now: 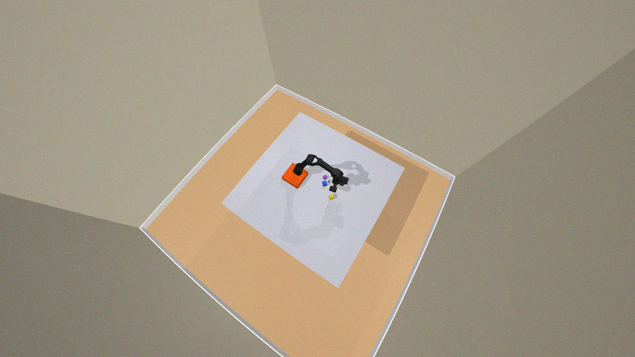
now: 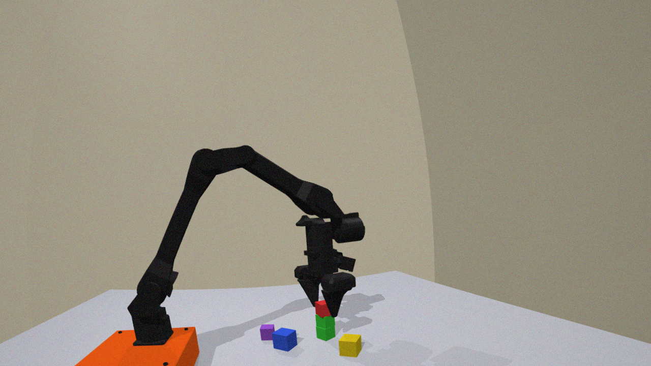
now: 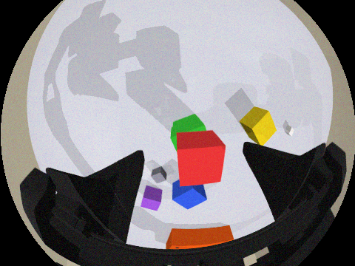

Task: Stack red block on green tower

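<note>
The red block [image 2: 321, 309] [image 3: 201, 165] sits on top of the green tower [image 2: 325, 328] [image 3: 188, 123], which is two green blocks high and upright in the exterior view. My gripper [image 2: 325, 310] [image 3: 197, 152] is open, pointing down, with one finger on each side of the red block. In the wrist view a wide gap shows between the red block and each finger. The near finger hides part of the red block in the exterior view. The red block covers much of the tower in the wrist view.
A yellow block [image 1: 331, 196] [image 2: 349, 345] [image 3: 259, 125] stands to one side of the tower. A blue block [image 1: 324, 183] [image 2: 284, 339] [image 3: 189, 197] and a purple block [image 1: 325, 177] [image 2: 267, 332] [image 3: 151, 198] stand towards the orange base [image 1: 294, 176] [image 2: 141, 353]. A small grey block [image 3: 159, 174] and a small white piece [image 3: 289, 129] lie nearby.
</note>
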You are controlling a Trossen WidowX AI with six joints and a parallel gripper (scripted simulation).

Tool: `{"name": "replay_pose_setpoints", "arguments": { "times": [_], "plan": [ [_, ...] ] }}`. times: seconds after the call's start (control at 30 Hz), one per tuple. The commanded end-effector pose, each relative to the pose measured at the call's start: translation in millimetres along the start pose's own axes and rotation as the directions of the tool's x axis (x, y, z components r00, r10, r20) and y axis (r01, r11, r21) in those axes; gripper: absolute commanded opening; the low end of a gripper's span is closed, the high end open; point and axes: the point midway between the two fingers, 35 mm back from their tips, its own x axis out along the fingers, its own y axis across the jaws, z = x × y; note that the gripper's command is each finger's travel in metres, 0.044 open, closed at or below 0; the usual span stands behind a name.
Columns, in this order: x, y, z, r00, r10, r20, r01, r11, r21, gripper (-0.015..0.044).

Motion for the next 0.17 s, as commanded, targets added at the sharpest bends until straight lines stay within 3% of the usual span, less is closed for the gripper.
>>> {"name": "replay_pose_setpoints", "arguments": {
  "times": [0.0,0.13],
  "plan": [
    [0.4,0.0,0.2,1.0,0.0,0.001,0.0,1.0,0.0,0.044],
    [0.4,0.0,0.2,1.0,0.0,0.001,0.0,1.0,0.0,0.044]
  ]
}}
